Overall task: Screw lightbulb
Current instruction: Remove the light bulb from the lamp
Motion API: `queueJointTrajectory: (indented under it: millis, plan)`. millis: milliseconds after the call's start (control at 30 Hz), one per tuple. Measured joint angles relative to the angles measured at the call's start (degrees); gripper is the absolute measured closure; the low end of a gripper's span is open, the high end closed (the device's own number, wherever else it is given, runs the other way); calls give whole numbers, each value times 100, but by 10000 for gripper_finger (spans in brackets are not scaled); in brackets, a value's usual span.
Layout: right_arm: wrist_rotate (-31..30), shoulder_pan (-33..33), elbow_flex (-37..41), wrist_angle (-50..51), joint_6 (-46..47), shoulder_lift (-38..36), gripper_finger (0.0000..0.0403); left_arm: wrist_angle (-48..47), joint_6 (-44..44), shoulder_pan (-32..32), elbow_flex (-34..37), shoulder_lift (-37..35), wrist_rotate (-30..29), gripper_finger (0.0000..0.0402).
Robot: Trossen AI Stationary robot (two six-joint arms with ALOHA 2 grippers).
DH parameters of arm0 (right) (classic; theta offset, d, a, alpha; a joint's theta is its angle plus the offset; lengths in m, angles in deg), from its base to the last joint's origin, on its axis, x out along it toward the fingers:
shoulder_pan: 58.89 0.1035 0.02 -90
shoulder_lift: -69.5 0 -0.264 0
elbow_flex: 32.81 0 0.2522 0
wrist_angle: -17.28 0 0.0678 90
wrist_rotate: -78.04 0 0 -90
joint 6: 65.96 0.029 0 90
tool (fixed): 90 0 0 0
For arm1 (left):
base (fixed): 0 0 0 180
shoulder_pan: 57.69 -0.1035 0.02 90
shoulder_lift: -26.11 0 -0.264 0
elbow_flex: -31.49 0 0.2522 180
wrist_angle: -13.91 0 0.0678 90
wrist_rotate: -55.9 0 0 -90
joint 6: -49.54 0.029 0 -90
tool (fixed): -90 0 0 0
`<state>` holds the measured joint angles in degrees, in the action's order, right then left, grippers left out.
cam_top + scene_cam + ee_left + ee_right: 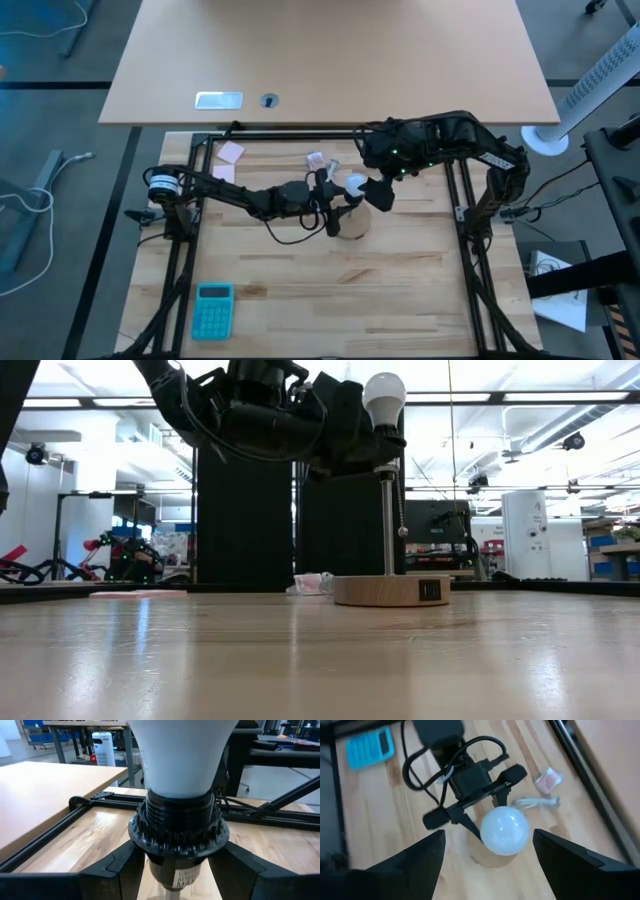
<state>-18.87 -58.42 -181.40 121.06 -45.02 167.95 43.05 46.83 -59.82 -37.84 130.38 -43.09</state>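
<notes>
The white lightbulb (180,755) stands neck-down in the black ribbed socket (177,827) of a small lamp. The lamp has a metal stem (387,525) rising from a round wooden disc (390,591) that rests flat on the table. My left gripper (177,870) reaches in from the table's left and is closed on the socket under the bulb. My right gripper (490,865) hangs open above the bulb (504,830), slanting down, one finger on each side with wide gaps, touching nothing. My left gripper pinches the socket's lower body (155,867), just below the ribbed collar, between its two fingers (120,870). The fingers come in about level from the table's left side and lie across the upright lamp. The socket stays upright on its stem, with the disc on the table.
A teal calculator (212,308) lies near the front left. Pink notes (231,152) and a crumpled wrapper with a cord (547,780) lie behind the lamp. Black frame rails (300,133) border the wooden work surface, which has bare wood in front of the lamp.
</notes>
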Motion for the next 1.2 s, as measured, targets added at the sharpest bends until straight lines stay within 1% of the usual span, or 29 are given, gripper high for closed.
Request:
queueJointTrajectory:
  millis: [167, 333, 400, 533, 633, 733, 900, 1200]
  plan:
    - [-67, -77, 6, -2, 457, 224, 113, -10, -98, 0, 0, 0, 2, 205]
    - [-85, -232, 13, -2, 602, 468, 108, -81, -74, 0, 3, 0, 6, 205]
    - [-19, -333, 13, 0, 596, 490, 111, -101, -67, 0, 6, 0, 10, 205]
    - [-75, -398, 13, -10, 692, 397, 121, -193, -76, -2, 7, 0, 47, 205]
    - [-375, -350, 4, -13, 706, 138, 126, -377, -81, -2, 7, -28, 227, 205]
    - [-796, -270, -7, -4, 763, -118, 131, -688, -6, -2, -2, -106, 247, 202]
    - [-1105, -258, -7, -4, 883, -290, 137, -1210, 64, -11, 0, -265, 226, 180]
    - [-1129, -216, -1, -84, 908, -266, 140, -1732, -83, -35, -1, -763, 199, 122]
